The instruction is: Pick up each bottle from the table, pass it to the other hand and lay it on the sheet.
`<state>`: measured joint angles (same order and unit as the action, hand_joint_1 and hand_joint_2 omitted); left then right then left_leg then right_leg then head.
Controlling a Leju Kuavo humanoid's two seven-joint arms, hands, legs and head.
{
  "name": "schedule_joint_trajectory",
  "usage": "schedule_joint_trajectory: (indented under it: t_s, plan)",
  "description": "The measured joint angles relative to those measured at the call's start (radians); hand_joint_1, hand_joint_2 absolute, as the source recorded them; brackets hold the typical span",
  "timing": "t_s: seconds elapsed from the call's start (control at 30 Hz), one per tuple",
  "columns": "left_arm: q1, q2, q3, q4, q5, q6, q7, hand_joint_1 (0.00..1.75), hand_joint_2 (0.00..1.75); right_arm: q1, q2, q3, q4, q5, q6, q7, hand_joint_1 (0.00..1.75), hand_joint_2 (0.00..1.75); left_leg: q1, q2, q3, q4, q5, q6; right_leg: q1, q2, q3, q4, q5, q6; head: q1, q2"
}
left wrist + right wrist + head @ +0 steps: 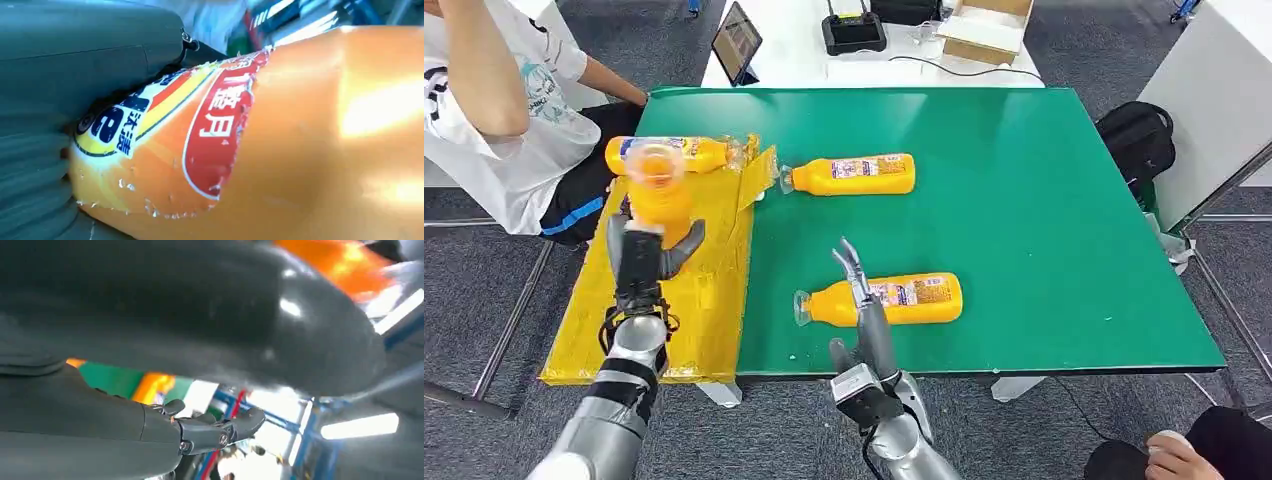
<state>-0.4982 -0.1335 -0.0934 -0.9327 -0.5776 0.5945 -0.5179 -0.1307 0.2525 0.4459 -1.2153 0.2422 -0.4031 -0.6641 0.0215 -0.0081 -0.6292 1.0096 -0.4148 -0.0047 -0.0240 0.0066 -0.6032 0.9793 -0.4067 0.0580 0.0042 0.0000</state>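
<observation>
Left hand [646, 262] grips a bottle [660, 192] over the sheet [714, 290]; right hand [861, 290] spread above another bottle [914, 298].

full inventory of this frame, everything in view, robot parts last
Held bottle: 1, orange, in left hand above the sheet.
Bottle on sheet: 1, orange, lying at sheet's far end.
Bottles on table: 2, orange, lying on the green top, far one and near one.
Sheet: 1, yellow, table's left side.
Table: 1, green.
Tablet: 1, dark, white desk behind.
Cardboard box: 1, brown, same desk.
Backpack: 1, black, floor right.
Persons: 2, one in white shirt, left, one partly in view, bottom right.
Left hand: grips bottle.
Right hand: fingers apart, over near bottle.
</observation>
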Motion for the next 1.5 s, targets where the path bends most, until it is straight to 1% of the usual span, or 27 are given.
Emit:
schedule_joint_trajectory:
  t_s: [0.03,0.1,0.2,0.3,0.47,0.6,0.7,0.9,1.1,1.13,1.17,1.2,1.33,1.43,1.5]
  plan:
    - [-0.028,0.015,-0.013,0.062,-0.126,0.029,0.047,1.75,1.75,0.001,0.000,0.000,-0.015,0.001,-0.004,0.000,0.00,0.00,0.000,0.000,0.000,0.000,0.001,0.000,0.000,0.000,0.000,0.000,0.000,0.000,0.001,0.000]
    - [-0.072,0.045,-0.048,0.167,-0.341,0.032,0.143,1.75,1.75,0.001,0.000,0.002,-0.036,0.003,-0.008,0.000,0.00,0.00,0.000,0.000,0.000,0.000,0.001,0.000,0.000,0.000,0.000,0.000,0.000,0.000,0.001,0.000]
    - [-0.111,0.079,-0.102,0.284,-0.496,0.033,0.219,1.75,1.75,0.001,0.000,0.003,-0.059,0.003,-0.009,0.000,0.00,0.00,0.000,0.002,0.000,0.000,0.001,0.000,0.000,0.001,0.000,0.000,0.001,0.000,0.000,0.000]
    - [-0.137,0.101,-0.134,0.360,-0.511,0.034,0.233,1.75,1.75,0.002,0.000,0.003,-0.072,0.003,-0.009,0.000,0.00,0.00,0.000,0.002,0.000,0.000,0.001,0.000,0.000,0.001,0.000,0.000,0.000,0.000,0.000,0.000]
    - [-0.159,0.121,-0.160,0.422,-0.531,0.031,0.245,1.75,1.75,0.003,0.000,0.003,-0.082,0.002,-0.009,0.000,0.00,0.00,0.000,0.001,0.000,0.000,0.001,0.000,0.000,0.001,0.000,0.000,0.000,0.000,0.001,0.000]
    - [-0.184,0.139,-0.205,0.470,-0.672,-0.049,0.332,1.75,1.75,0.002,0.000,0.008,-0.086,-0.005,-0.009,0.000,0.00,0.00,0.000,0.002,0.000,0.000,0.001,0.000,0.000,0.001,0.000,0.000,0.000,0.000,0.000,0.000]
    - [-0.193,0.151,-0.239,0.498,-0.757,-0.099,0.367,1.75,1.75,0.003,0.000,0.013,-0.088,-0.005,-0.008,0.000,0.00,0.00,0.000,0.002,0.000,0.000,0.001,0.000,0.000,0.001,0.000,0.000,0.000,0.000,0.001,0.000]
    - [-0.224,0.165,-0.287,0.545,-0.808,-0.191,0.381,1.75,1.75,0.003,-0.001,0.020,-0.088,0.000,0.004,0.000,0.00,0.00,0.000,0.000,0.000,0.000,0.001,0.000,0.000,0.000,0.001,0.000,0.000,0.000,0.001,0.000]
    - [-0.247,0.166,-0.300,0.570,-0.822,-0.269,0.384,1.75,1.75,0.003,-0.002,0.036,-0.088,0.019,0.027,0.000,0.00,0.00,0.000,0.000,0.000,0.000,0.001,0.000,0.000,0.000,0.001,0.000,0.000,0.000,0.000,0.000]
    - [-0.251,0.166,-0.300,0.572,-0.824,-0.283,0.388,1.62,1.75,0.004,-0.002,0.037,-0.088,0.022,0.030,0.000,0.00,0.00,0.000,0.000,0.000,0.000,0.001,0.000,0.000,0.000,0.001,0.000,0.000,0.000,0.000,0.000]
    - [-0.255,0.167,-0.301,0.575,-0.836,-0.303,0.398,0.61,1.75,0.004,-0.002,0.037,-0.087,0.024,0.032,0.000,0.00,0.00,0.000,0.000,0.001,0.000,0.001,0.000,0.000,0.000,0.002,0.000,0.000,0.000,0.001,0.000]
    - [-0.260,0.168,-0.304,0.578,-0.849,-0.319,0.408,0.02,1.75,0.005,-0.002,0.037,-0.087,0.026,0.036,0.001,0.00,0.00,0.000,0.000,0.001,0.000,0.001,0.000,0.000,0.000,0.002,0.000,0.000,0.000,0.000,0.000]
    - [-0.270,0.170,-0.297,0.586,-0.808,-0.366,0.409,0.00,1.75,0.012,-0.002,0.037,-0.084,0.034,0.044,0.003,0.00,0.00,0.000,0.000,0.003,0.000,0.001,0.000,0.000,0.000,0.004,0.000,0.000,0.000,0.000,0.000]
    - [-0.269,0.163,-0.241,0.587,-0.698,-0.401,0.360,0.00,1.75,0.015,-0.002,0.037,-0.082,0.035,0.053,0.005,0.00,0.00,0.000,0.000,0.003,0.000,0.001,0.000,0.000,0.000,0.004,0.000,0.000,0.000,0.000,0.000]
    - [-0.267,0.161,-0.208,0.588,-0.677,-0.409,0.348,0.00,1.75,0.016,-0.002,0.037,-0.080,0.035,0.053,0.005,0.00,0.00,0.000,0.000,0.003,0.000,0.001,0.000,0.000,0.000,0.004,0.000,0.000,0.000,0.001,0.000]
